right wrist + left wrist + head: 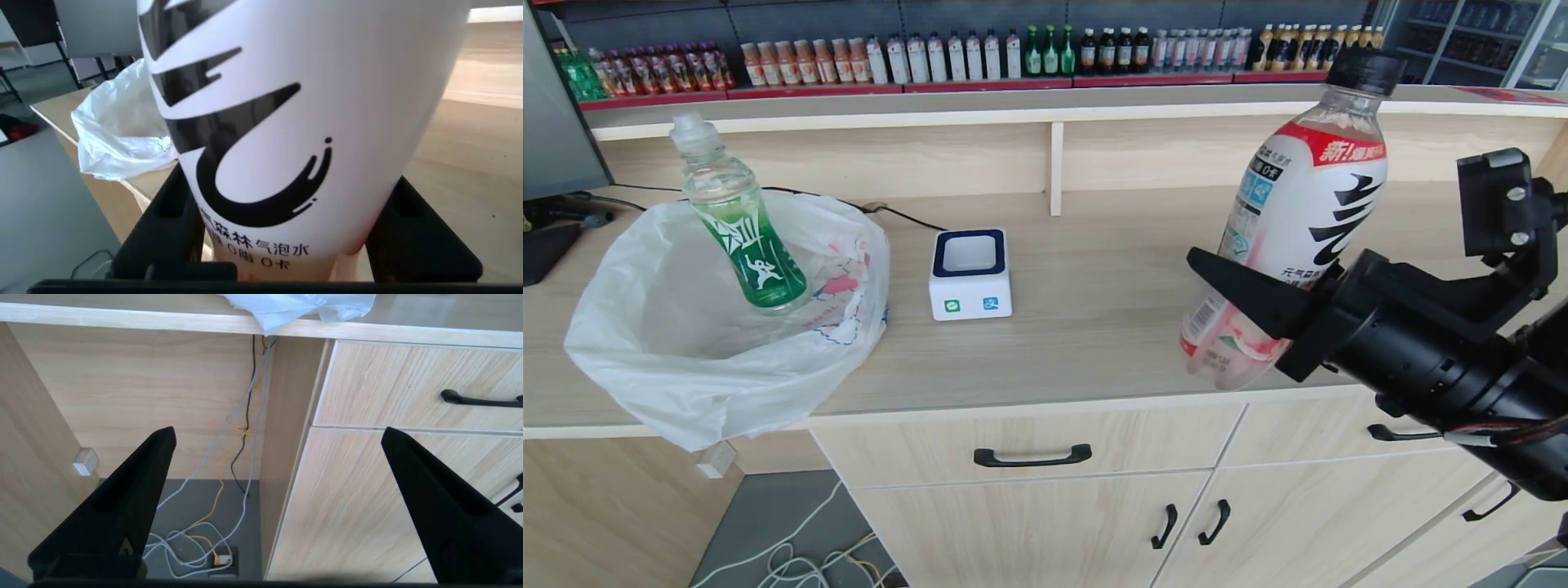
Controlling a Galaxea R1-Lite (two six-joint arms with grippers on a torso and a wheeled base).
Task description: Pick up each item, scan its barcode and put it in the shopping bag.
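My right gripper (1262, 314) is shut on a white-labelled drink bottle (1290, 220) with a black cap, held tilted above the counter's right front part. Up close in the right wrist view the bottle's label (278, 139) sits between the black fingers (163, 220). A green-labelled bottle (739, 220) stands leaning inside the white shopping bag (686, 343) at the counter's left. The white barcode scanner (969, 273) sits mid-counter, between the bag and the held bottle. My left gripper (278, 514) hangs open just above counter level, facing the cabinet side, with nothing between its fingers.
The wooden counter (1094, 327) has drawers with black handles (1031, 457) beneath it. A raised shelf ledge (1054, 106) runs behind, with rows of bottles (1013, 53) on store shelves beyond. Cables (237, 457) hang beside the cabinet. A dark monitor (556, 122) stands far left.
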